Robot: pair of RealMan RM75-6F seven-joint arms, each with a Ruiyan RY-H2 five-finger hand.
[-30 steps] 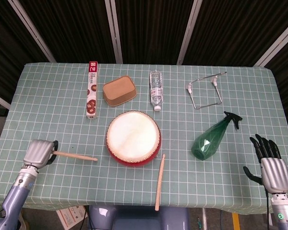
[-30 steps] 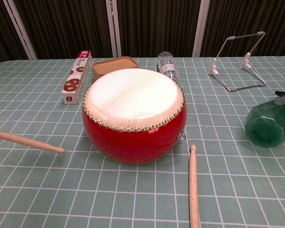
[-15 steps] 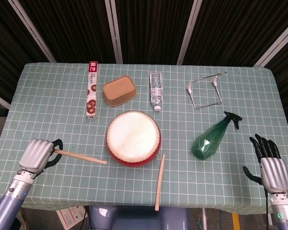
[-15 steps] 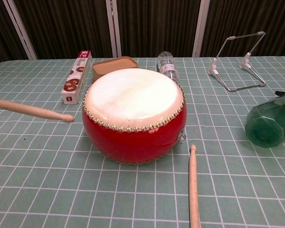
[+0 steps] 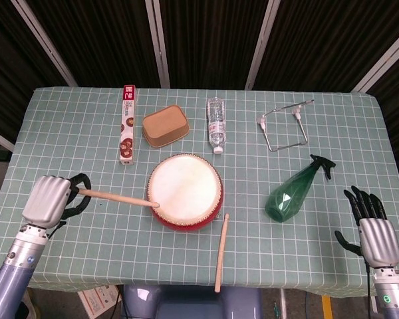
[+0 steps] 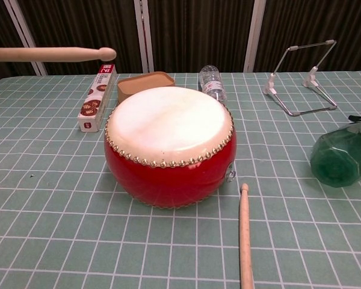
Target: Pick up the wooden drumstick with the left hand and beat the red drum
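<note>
The red drum [image 5: 184, 192] [image 6: 169, 144] with its pale skin stands in the middle of the green checked table. My left hand [image 5: 48, 199] at the near left grips a wooden drumstick [image 5: 116, 197] [image 6: 51, 54] by its end. The stick is raised in the air and points right, its tip by the drum's left rim in the head view. A second wooden drumstick [image 5: 221, 252] [image 6: 245, 235] lies on the cloth just right of the drum. My right hand [image 5: 374, 229] hovers at the near right, fingers spread, holding nothing.
A green spray bottle [image 5: 294, 190] lies right of the drum. Behind the drum are a long snack box [image 5: 127, 123], a tan tub [image 5: 165, 125], a lying water bottle [image 5: 215, 123] and a wire stand [image 5: 284, 123].
My left hand has lifted the drumstick and swung it rightward; its tip rose from near the cloth to well above the drum's height and now reaches the drum's left rim.
</note>
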